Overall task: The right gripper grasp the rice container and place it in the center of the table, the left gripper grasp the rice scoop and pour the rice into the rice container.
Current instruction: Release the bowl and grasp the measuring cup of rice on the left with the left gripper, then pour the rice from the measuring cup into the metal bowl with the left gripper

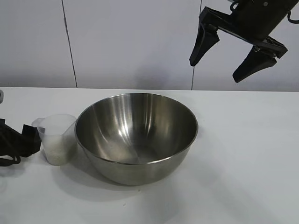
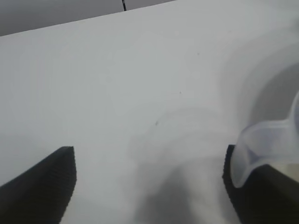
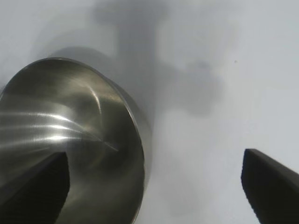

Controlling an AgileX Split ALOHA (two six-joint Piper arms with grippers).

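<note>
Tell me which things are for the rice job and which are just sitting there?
For the job:
- rice container, empty, on the table
- rice scoop beside it, holding rice
- left hand, low by the scoop
- right hand, open, raised above the table

Just sitting there:
- nothing else on the table; only the wall behind

Setting: robot test bench, most likely a lab rather than a home kitchen. Evidence: plain white table with no cloth or clutter; blank pale wall panels behind it, split by thin dark seams; a black robot claw, the right gripper, hanging above. Kitchenware present only as props: steel rice container, plastic rice scoop.
</note>
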